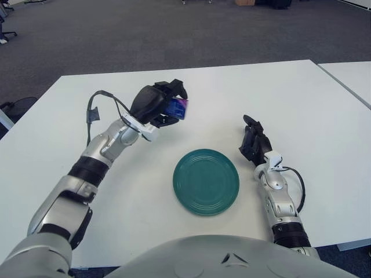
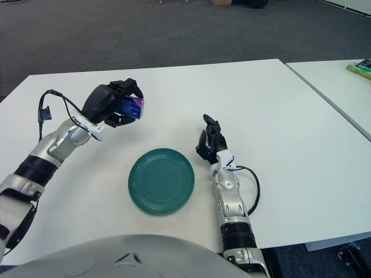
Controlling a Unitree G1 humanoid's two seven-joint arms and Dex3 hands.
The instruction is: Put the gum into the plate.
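Gum (image 1: 178,108) looks like a small, light, stiff pack — my left hand (image 1: 157,105) grips it by its flat faces, raised behind and left of the plate (image 1: 206,182), while my right hand (image 1: 253,143) shows slack-fingered just right of it.

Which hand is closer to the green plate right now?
Right. The right hand shows just beside the plate's right rim, holding nothing. The left hand, shut on the gum, is up and farther off, beyond the plate's far left side.

Blue-purple gum pack (image 1: 179,108) held aloft in fingers; green plate (image 1: 206,182) bare.
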